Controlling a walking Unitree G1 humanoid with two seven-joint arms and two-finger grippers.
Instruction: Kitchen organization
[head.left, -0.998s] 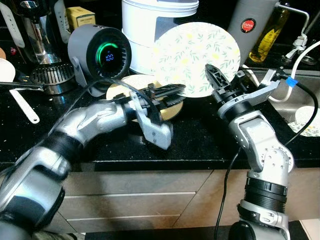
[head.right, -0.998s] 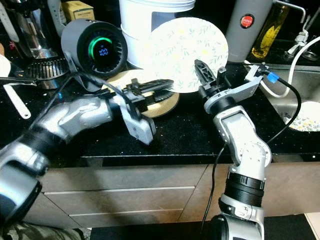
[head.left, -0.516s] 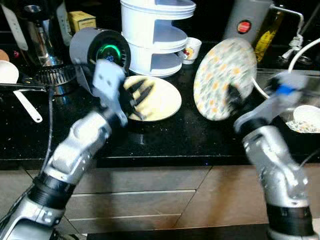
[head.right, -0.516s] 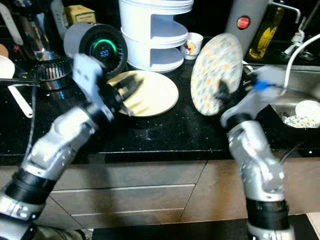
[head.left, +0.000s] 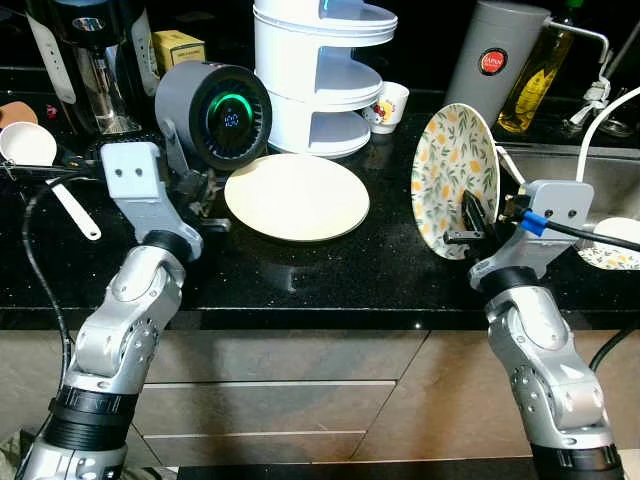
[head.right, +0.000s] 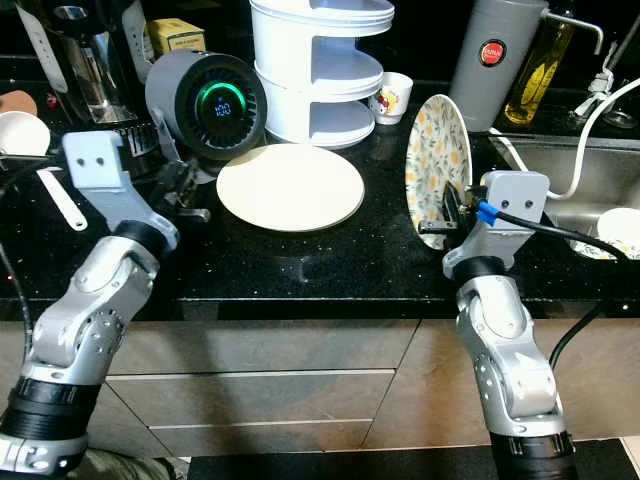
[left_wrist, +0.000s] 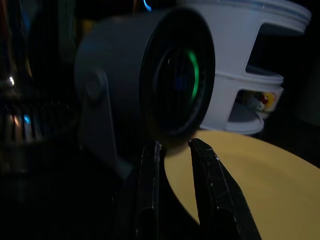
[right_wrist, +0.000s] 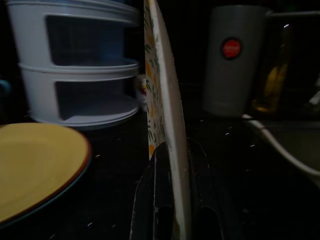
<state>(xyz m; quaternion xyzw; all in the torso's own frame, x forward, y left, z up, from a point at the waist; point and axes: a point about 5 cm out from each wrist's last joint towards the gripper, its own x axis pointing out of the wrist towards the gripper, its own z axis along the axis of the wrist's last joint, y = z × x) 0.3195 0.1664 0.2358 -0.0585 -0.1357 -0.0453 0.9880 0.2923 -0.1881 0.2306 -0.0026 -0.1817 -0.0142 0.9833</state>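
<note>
A floral plate (head.left: 447, 176) stands on edge above the black counter (head.left: 330, 270), near the sink. My right gripper (head.left: 472, 218) is shut on its lower rim; the right wrist view shows the floral plate (right_wrist: 162, 115) edge-on between the fingers (right_wrist: 150, 195). A plain yellow plate (head.left: 297, 196) lies flat at the counter's middle. My left gripper (head.left: 197, 192) hovers low at that plate's left edge, under a grey round device (head.left: 215, 115). In the left wrist view its fingers (left_wrist: 205, 175) are slightly apart, holding nothing.
A white tiered rack (head.left: 320, 80) stands behind the yellow plate, with a small mug (head.left: 388, 105) beside it. A grey canister (head.left: 495, 65) and oil bottle (head.left: 530, 85) stand at the back right. The sink (head.left: 560, 170) holds another floral dish (head.left: 612, 245). A white ladle (head.left: 30, 145) lies far left.
The right gripper has swung the floral plate from facing me to edge-on and carried it right, toward the sink. The left gripper has pulled off the yellow plate to its left edge.
</note>
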